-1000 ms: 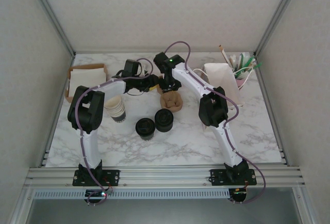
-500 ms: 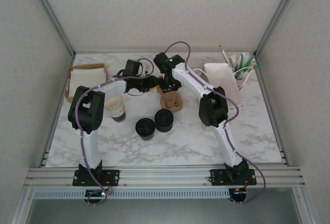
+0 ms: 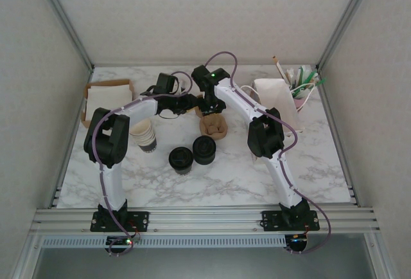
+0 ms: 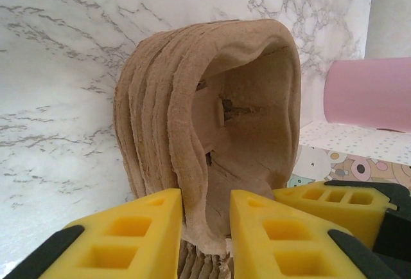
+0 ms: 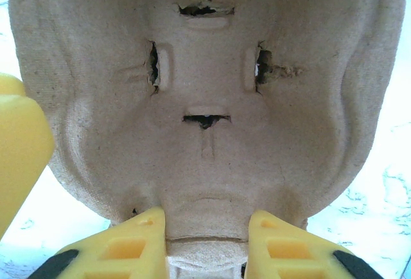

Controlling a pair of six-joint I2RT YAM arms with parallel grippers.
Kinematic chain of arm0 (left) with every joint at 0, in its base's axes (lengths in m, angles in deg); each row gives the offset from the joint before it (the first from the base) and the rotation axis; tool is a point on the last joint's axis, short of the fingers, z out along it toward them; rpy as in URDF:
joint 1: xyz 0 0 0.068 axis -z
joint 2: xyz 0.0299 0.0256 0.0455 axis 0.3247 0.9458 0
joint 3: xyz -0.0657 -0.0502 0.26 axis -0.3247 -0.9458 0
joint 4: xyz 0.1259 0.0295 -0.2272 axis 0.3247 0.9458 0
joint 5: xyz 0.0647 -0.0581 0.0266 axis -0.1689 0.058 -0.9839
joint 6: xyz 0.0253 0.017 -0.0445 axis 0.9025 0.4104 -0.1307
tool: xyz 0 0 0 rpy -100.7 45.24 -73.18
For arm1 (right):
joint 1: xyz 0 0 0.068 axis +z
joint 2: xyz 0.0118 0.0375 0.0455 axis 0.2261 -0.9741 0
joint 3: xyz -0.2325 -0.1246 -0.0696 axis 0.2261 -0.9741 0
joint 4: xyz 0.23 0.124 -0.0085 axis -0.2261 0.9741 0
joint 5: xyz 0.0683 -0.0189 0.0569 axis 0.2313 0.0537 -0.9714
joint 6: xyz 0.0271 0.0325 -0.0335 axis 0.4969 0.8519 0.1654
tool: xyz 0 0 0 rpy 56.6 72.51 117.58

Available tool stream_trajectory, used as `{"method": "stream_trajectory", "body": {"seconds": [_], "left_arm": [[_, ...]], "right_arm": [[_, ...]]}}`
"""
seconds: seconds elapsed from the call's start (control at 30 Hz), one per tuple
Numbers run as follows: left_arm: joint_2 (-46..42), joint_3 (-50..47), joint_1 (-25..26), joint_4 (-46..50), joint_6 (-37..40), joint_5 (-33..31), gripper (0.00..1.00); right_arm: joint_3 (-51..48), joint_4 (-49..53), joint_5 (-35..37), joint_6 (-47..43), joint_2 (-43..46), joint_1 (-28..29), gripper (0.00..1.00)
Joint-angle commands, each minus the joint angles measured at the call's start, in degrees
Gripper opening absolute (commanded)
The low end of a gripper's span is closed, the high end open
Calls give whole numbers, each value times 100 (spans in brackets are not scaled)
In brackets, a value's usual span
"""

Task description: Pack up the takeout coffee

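Observation:
A stack of brown pulp cup carriers stands mid-table, with both grippers at its far side. My left gripper is closing on the raised rim of the top carrier, a yellow pad on each side. My right gripper is shut on the tab at the edge of that same carrier. In front of the stack stand two black-topped round things. The nearer one looks like the lidded takeout coffee, and the squat one like a stack of lids.
A stack of lidless cream cups lies under the left arm. A cardboard tray of white napkins sits at the back left. A white box and a pink holder of straws stand at the back right.
The left gripper's jaws have drawn closer together around the carrier's rim. Both arms and the things on the table have barely shifted.

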Motion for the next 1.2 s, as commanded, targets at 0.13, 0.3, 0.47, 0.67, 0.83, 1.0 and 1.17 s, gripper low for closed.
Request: {"method": "stream_trajectory", "body": {"seconds": [0.13, 0.3, 0.47, 0.67, 0.83, 1.0, 1.17], "left_arm": [[-197, 185, 72, 107, 137, -141, 28], [-128, 160, 89, -14, 77, -30, 29], [-106, 186, 121, -54, 63, 21, 29], [-48, 176, 124, -74, 49, 26, 32], [-43, 176, 134, -174, -19, 149, 38], [-18, 109, 134, -424, -179, 470, 38], [5, 72, 150, -456, -197, 483, 39]], "right_arm": [[36, 87, -158, 1, 115, 17, 27], [39, 93, -152, -1, 109, 14, 27], [36, 88, -170, -2, 93, 21, 27], [36, 81, -185, -5, 106, 27, 27], [45, 83, -220, -5, 89, 30, 27], [53, 61, -247, -14, 111, 39, 27], [36, 51, -238, -22, 150, 47, 28]]}}
